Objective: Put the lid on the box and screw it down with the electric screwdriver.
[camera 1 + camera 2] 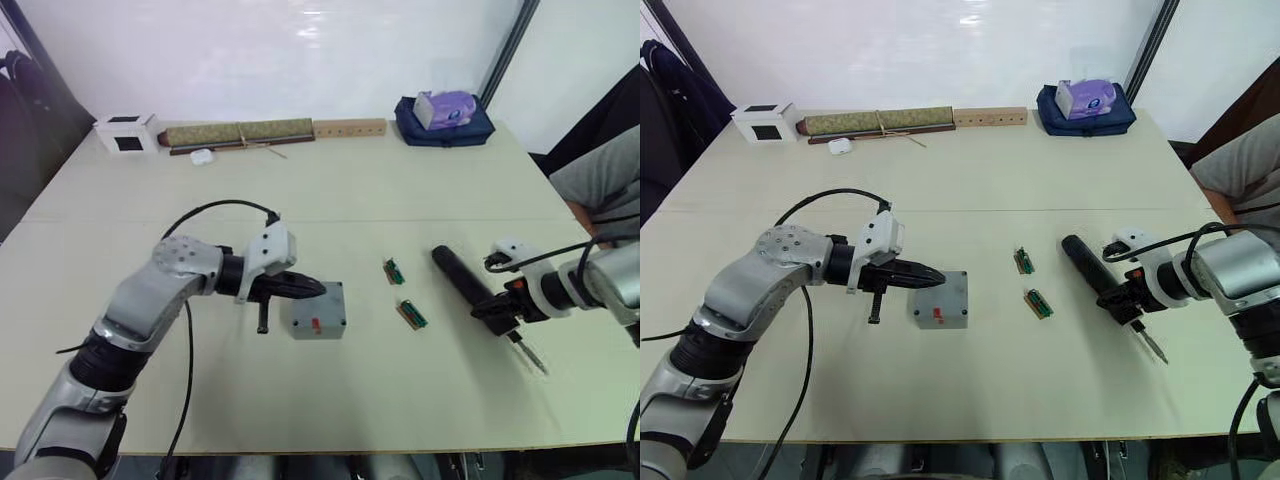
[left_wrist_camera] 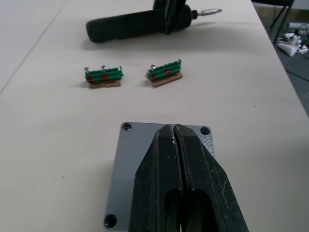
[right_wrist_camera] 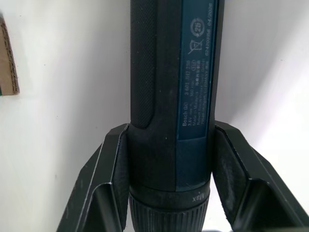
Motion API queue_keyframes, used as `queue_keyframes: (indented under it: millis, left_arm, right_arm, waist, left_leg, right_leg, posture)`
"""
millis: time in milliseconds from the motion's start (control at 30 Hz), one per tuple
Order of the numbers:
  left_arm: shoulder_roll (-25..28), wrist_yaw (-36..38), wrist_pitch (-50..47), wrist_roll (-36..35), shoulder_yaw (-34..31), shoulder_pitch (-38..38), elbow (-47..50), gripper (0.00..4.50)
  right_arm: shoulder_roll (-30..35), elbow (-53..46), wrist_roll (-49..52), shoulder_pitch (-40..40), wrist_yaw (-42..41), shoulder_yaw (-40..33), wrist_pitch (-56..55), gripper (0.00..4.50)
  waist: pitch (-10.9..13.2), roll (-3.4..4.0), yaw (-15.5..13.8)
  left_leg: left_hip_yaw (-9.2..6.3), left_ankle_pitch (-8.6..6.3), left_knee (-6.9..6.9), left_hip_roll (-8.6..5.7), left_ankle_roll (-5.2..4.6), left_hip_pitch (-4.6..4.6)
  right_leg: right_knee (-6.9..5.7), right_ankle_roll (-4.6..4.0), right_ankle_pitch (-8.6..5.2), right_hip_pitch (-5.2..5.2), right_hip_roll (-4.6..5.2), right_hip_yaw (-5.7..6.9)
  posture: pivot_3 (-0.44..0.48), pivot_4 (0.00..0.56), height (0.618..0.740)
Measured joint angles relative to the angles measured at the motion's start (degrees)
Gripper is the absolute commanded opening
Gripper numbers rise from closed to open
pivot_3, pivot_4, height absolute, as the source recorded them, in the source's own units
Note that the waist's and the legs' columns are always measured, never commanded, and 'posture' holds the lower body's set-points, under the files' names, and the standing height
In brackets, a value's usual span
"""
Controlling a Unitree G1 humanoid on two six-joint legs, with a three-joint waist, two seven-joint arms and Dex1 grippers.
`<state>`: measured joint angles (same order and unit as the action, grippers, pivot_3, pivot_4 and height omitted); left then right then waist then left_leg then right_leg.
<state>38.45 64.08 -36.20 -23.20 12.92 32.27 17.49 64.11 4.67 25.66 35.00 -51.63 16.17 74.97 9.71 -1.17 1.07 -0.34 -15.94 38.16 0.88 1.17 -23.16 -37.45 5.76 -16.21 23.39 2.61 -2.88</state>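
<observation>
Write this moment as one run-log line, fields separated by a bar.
left pincer shut, over lid | right pincer shut on electric screwdriver, on table | screwing not started

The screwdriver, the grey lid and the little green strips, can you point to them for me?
screwdriver (image 1: 458, 271): left eye view, on its black handle.
grey lid (image 2: 126, 159): left wrist view, on its flat top.
green strips (image 2: 103, 76): left wrist view, on the green part of one strip.

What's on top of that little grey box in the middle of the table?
A grey lid with corner screw holes covers the box, and the left gripper, shut, rests over it. Whatever is inside the box is hidden.
</observation>
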Motion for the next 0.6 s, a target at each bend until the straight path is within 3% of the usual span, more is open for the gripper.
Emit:
queue_keyframes:
  millis: [267,400,500,600]
  left_arm:
    - [0.3,-0.4,0.3,0.0,-0.7,0.1,-1.8,0.00]
    - [1.0,0.6,0.9,0.1,-0.8,1.3,-4.8,0.00]
    - [1.0,1.4,2.0,0.3,-0.8,2.7,-7.6,0.00]
    - [0.6,2.3,2.9,0.7,-0.4,4.6,-9.7,0.00]
  right_arm:
    - [-1.5,6.0,-2.8,2.5,-2.2,0.4,-4.1,1.77]
    - [-4.7,10.1,-2.7,7.2,-0.7,-5.7,-6.3,1.77]
    - [-14.3,7.3,2.3,7.9,5.0,-21.9,-11.5,1.77]
    - [-30.2,-5.1,13.0,8.5,15.6,-39.9,-17.5,1.77]
  waist:
    - [0.0,-0.02,0.1]
    - [0.3,0.58,0.0]
    - [0.3,0.59,0.2]
    - [0.4,0.67,-0.1]
  left_leg:
    - [0.07,0.01,0.05,-0.02,0.01,0.04]
    - [0.15,0.02,0.03,-0.07,0.02,-0.19]
    - [0.10,0.03,-0.13,-0.01,0.03,-0.27]
    - [0.01,0.08,-0.10,0.04,0.13,-0.62]
  right_leg:
    - [0.00,-0.04,0.06,-0.03,0.02,-0.02]
    - [-0.08,0.08,0.14,0.30,0.02,-0.11]
    - [-0.10,0.06,0.14,0.45,-0.08,-0.10]
    - [-0.48,-0.05,0.08,0.93,-0.10,-0.08]
  posture:
    - [0.000,0.150,0.740]
    - [0.000,0.150,0.740]
    - [0.000,0.150,0.740]
    - [0.000,0.150,0.740]
